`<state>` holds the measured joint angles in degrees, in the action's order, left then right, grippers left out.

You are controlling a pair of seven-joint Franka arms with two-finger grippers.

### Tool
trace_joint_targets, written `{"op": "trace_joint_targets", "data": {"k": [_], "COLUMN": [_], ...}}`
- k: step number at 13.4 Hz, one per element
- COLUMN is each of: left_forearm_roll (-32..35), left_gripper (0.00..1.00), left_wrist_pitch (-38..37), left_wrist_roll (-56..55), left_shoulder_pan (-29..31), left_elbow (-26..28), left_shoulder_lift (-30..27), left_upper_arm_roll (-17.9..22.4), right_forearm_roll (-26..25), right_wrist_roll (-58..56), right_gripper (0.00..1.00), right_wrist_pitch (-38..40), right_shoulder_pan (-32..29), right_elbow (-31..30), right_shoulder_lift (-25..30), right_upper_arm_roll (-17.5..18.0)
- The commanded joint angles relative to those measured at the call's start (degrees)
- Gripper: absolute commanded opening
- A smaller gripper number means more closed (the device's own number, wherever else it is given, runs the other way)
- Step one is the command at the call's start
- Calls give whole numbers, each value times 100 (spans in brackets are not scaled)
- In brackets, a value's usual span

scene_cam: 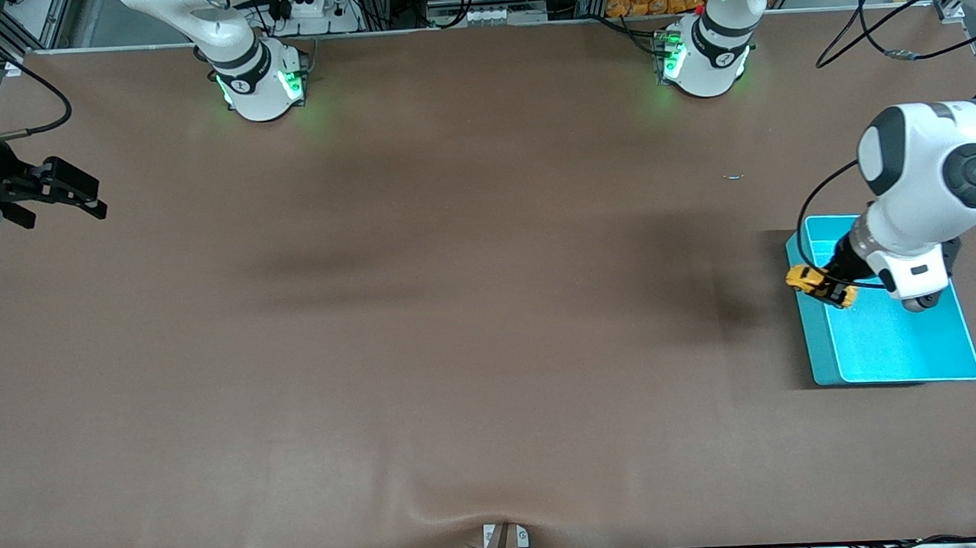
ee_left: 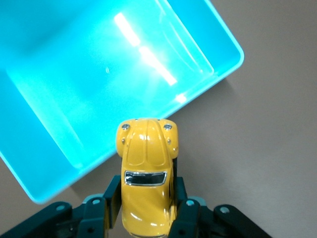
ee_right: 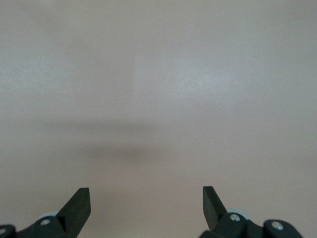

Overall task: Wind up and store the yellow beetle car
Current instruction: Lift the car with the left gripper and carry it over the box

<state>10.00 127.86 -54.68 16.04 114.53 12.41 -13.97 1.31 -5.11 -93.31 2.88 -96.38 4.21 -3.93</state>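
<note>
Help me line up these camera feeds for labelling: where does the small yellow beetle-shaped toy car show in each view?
Front view: the small yellow beetle-shaped toy car is held in the left tool, over the rim of the teal plastic bin at the left arm's end of the table.
Left wrist view: the car fills the lower centre, clamped between the fingers.
Right wrist view: not in it.
Shared landmark: the teal bin.

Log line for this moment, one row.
left gripper: shut on yellow beetle car, over teal bin rim | right gripper: open, waiting over bare table
</note>
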Motion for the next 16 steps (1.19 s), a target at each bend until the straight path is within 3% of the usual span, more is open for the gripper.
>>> {"op": "trace_joint_targets", "data": {"k": [1, 9, 12, 16], "left_forearm_roll": [116, 143, 572, 916], "left_gripper": [0, 0, 0, 0], "left_wrist_pitch": [-243, -743, -876, -911], "left_wrist_roll": [1052, 3715, 4700, 5195], "left_shoulder_pan": [197, 786, 813, 830], "left_elbow": [-343, -1432, -1530, -1539], "left_shoulder_lift": [157, 938, 1141, 1387], "left_upper_arm_roll": [-44, -44, -44, -44], "right_forearm_roll": [9, 9, 0, 0], "right_wrist_roll": [89, 89, 89, 89], "right_gripper": [100, 100, 100, 100], "right_wrist_pitch": [-3, -3, -12, -3], "right_shoulder_pan": [37, 37, 46, 37], "right_elbow": [41, 67, 85, 85], "right_shoulder_lift": [-8, -8, -8, -8], "right_upper_arm_roll": [7, 7, 7, 7]}}
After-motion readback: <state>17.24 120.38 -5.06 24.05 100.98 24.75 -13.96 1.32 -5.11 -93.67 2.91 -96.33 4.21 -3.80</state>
